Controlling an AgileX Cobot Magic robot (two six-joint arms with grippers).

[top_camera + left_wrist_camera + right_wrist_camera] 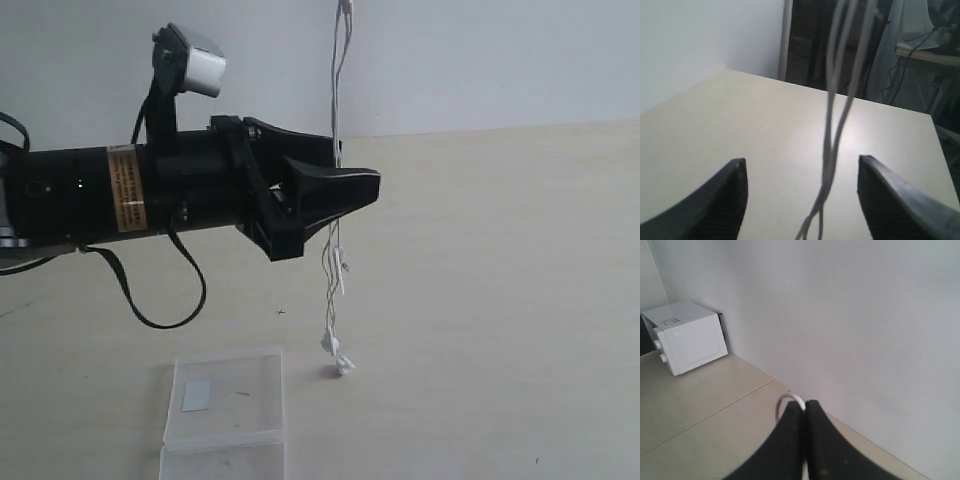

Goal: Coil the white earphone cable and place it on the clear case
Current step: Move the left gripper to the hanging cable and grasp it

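The white earphone cable (336, 100) hangs straight down in several strands from above the top of the exterior view. Its earbud end (338, 356) reaches the table surface or sits just above it. My left gripper (360, 190) reaches in level from the left and stands open, and the strands (832, 150) pass between its fingers without touching them. In the right wrist view my right gripper (804, 403) is shut on a small loop of the cable (785, 400); it is out of the exterior view. The clear case (225, 400) lies flat on the table near the front, left of the cable's lower end.
A thick black arm cable (150, 305) droops under the left arm, above the case. The tabletop (500, 300) meets a pale wall (480, 60) behind. A white boxy appliance (687, 337) stands by the wall in the right wrist view. The table's far edge (880, 102) borders dark clutter.
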